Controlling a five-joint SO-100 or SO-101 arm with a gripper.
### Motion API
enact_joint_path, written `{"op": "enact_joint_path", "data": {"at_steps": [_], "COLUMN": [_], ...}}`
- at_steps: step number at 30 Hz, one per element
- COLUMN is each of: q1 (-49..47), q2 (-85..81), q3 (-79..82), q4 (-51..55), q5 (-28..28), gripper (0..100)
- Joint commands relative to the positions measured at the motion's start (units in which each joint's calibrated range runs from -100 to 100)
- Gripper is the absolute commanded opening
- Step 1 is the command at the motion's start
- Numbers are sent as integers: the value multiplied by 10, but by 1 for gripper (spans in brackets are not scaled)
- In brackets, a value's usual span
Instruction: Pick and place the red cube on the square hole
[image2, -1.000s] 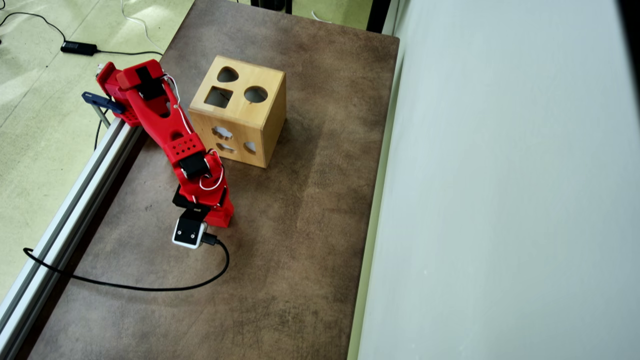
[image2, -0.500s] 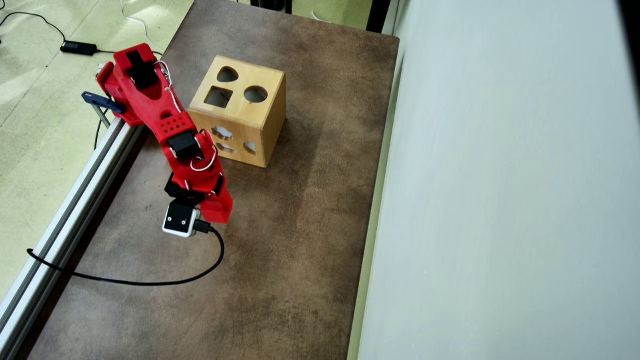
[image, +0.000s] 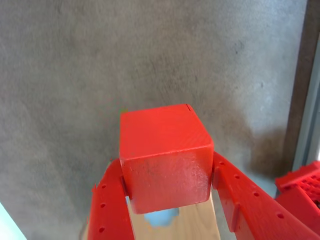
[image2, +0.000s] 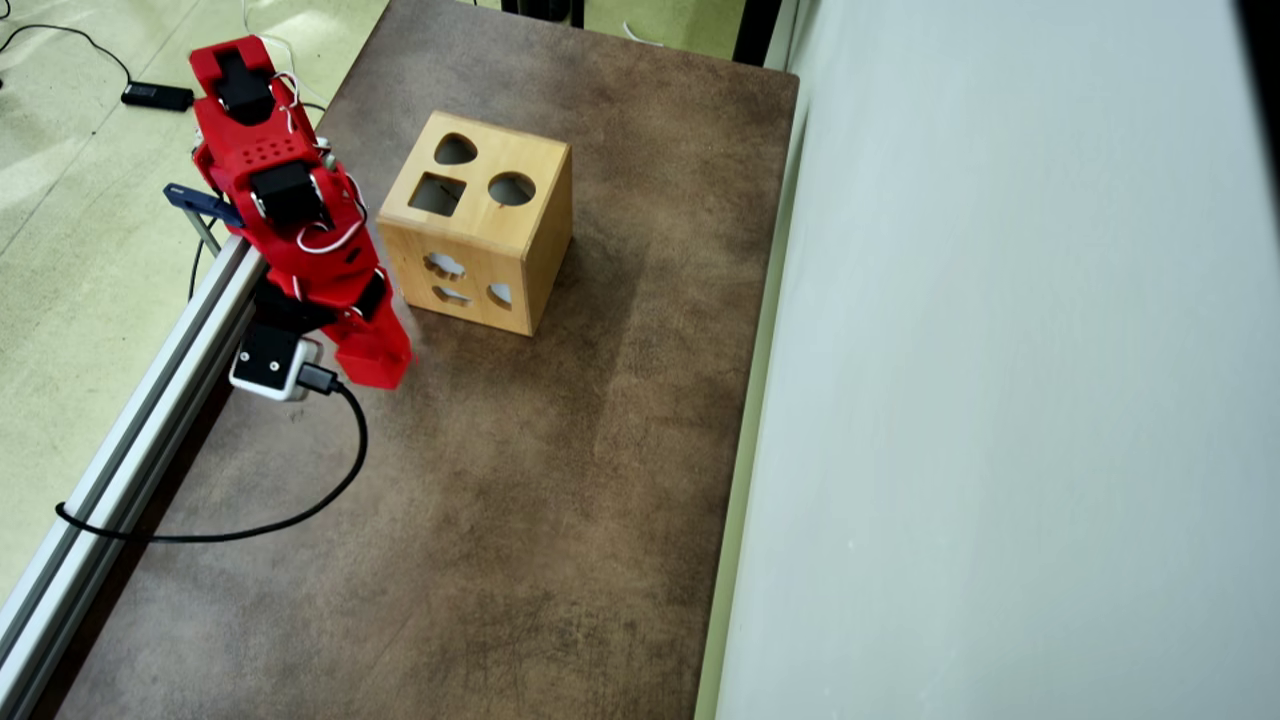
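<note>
jaws clamped either side of the red cube (image: 165, 157) | gripper (image: 167, 175) held it clear above the brown table (image: 75, 75) | square hole (image2: 437, 194) on wooden box (image2: 520, 245) top, just right of arm (image2: 290, 200) in overhead view

Arm (image2: 285, 190): was seen from above, folded up near the table's left edge.
Gripper (image: 167, 192): was pointed down, jaws squeezed on the red cube (image: 165, 150).
Fingers (image: 107, 210): were pressed against both cube sides.
</note>
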Motion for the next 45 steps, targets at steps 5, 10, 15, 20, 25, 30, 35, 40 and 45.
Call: {"op": "enact_joint_path", "data": {"at_steps": [5, 10, 15, 20, 25, 30, 35, 40, 45], "q1": [-2, -10, -49, -104, -153, -166, -185, -207, -209], "q2": [-125, -159, -192, -230, -255, -264, -264, -274, -339], "q3": [-24, -24, -24, -16, -15, -13, -13, 6, 131], "q4": [9, 9, 9, 10, 11, 12, 14, 15, 15], "q5": [-3, -1, 1, 2, 2, 2, -1, -5, -43], "gripper": [5, 5, 5, 5, 5, 5, 5, 5, 5]}}
